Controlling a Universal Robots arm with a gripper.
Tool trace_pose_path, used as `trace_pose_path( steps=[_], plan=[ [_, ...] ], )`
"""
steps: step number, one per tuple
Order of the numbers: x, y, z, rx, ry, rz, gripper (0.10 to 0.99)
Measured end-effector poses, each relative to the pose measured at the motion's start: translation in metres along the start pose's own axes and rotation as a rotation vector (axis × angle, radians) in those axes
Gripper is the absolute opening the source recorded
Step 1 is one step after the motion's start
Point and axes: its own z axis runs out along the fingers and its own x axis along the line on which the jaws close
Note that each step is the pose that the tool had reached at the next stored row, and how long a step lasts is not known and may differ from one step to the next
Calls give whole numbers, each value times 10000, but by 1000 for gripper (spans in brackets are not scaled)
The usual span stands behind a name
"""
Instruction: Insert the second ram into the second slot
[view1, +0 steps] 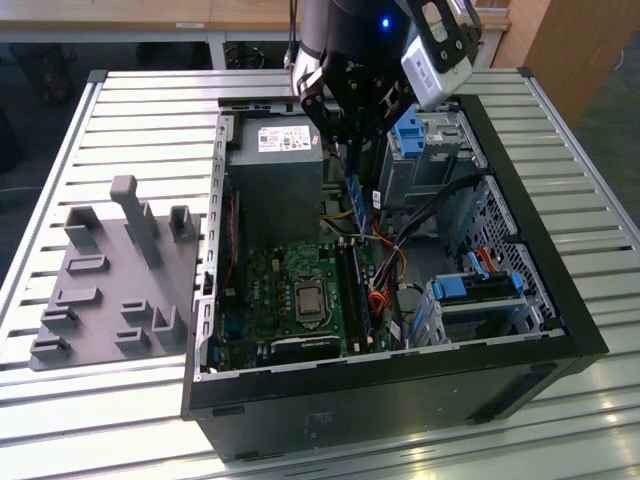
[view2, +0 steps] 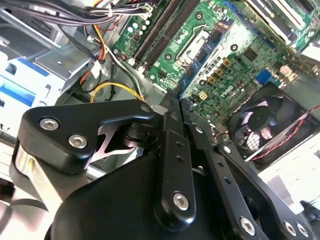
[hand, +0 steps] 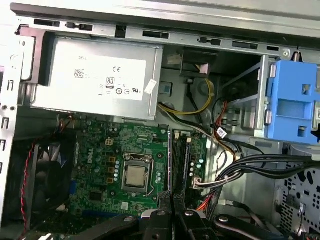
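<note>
The second ram is a thin blue stick hanging upright under my gripper, over the back of the open computer case. My gripper is shut on the stick's upper edge. In both wrist views the fingers press together, and the stick between them is seen edge-on in the first and shows its blue face in the second. The black memory slots lie side by side on the green motherboard, next to the processor socket. They are below and well forward of the stick. I cannot tell which slot is the second one.
A grey power supply sits close beside the gripper. Blue drive-bay latches and black cable bundles crowd the other side. A fan sits at the board's edge. A grey fixture tray lies on the slatted table.
</note>
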Motion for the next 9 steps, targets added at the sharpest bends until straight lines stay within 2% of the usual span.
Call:
trace_pose_path(
  steps=[9],
  plan=[
    [0, -2, 14, 2, -27, 876, 133]
  ],
)
